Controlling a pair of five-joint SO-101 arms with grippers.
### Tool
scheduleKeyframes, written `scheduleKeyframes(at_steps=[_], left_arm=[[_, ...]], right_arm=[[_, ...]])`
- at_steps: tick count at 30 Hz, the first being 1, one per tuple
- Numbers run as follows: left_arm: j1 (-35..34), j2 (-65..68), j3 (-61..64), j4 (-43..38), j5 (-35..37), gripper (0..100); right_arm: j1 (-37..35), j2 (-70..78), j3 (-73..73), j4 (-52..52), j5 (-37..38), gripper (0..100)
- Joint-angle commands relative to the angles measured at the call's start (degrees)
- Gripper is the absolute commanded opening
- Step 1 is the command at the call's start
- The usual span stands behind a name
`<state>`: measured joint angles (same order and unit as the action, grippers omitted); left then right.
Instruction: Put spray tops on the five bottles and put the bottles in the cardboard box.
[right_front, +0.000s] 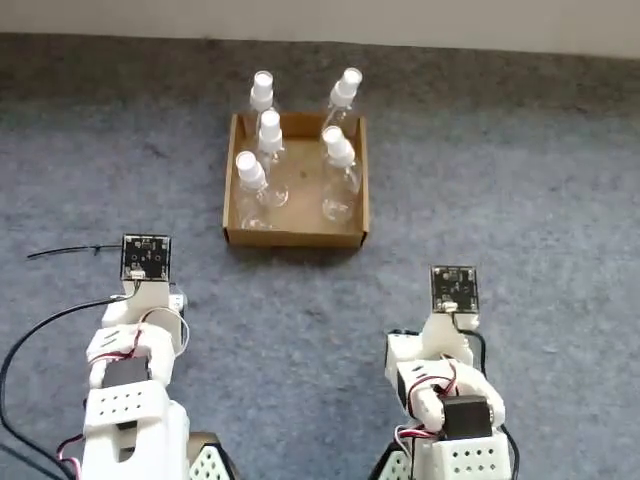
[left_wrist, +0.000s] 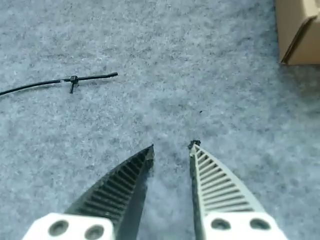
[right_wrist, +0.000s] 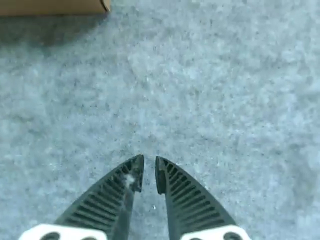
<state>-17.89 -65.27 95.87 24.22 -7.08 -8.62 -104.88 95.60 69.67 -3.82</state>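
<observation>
While both arms sit low in the high view, the box (right_front: 295, 238) lies in the upper middle of the frame, open side up on the grey table (right_front: 520, 200). Five clear bottles (right_front: 340, 190) stand upright in it, each with a white spray top (right_front: 338, 146) on its neck. Three stand toward the middle of the box: one at the front left, one just behind it and one on the right. The other two are at the back, left and right, and their tops rise past the far wall in the picture. The back left one is partly hidden by the bottle in front of it.

The left arm (right_front: 135, 350) is at the lower left of the high view and the right arm (right_front: 450, 385) at the lower right, both well apart from the box. In the left wrist view, the left pincer (left_wrist: 171, 149) hangs over bare table, its fingers parted and gripping nothing. A corner of the box (left_wrist: 300, 30) shows at the upper right of that frame, and a thin black cable (left_wrist: 60, 82) lies at the upper left. In the right wrist view, the right pincer (right_wrist: 150, 164) is nearly closed, with only a thin gap between the tips, and it is empty too. The box's edge (right_wrist: 50, 6) runs along the top left of that frame.
</observation>
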Motion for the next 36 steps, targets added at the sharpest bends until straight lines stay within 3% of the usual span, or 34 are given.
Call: scheduleKeyframes(at_steps=[1, 5, 36], left_arm=[[0.57, -0.75, 1.1, 0.26, -0.18, 11], [0.57, -0.75, 1.1, 0.26, -0.26, 0], [0.75, -0.75, 1.1, 0.26, -0.26, 1]], right_arm=[[0.48, -0.22, 7.52, 0.84, -0.18, 0.5], [0.48, -0.22, 7.52, 0.84, -0.18, 0.5], [0.48, -0.22, 7.52, 0.84, -0.18, 0.5]])
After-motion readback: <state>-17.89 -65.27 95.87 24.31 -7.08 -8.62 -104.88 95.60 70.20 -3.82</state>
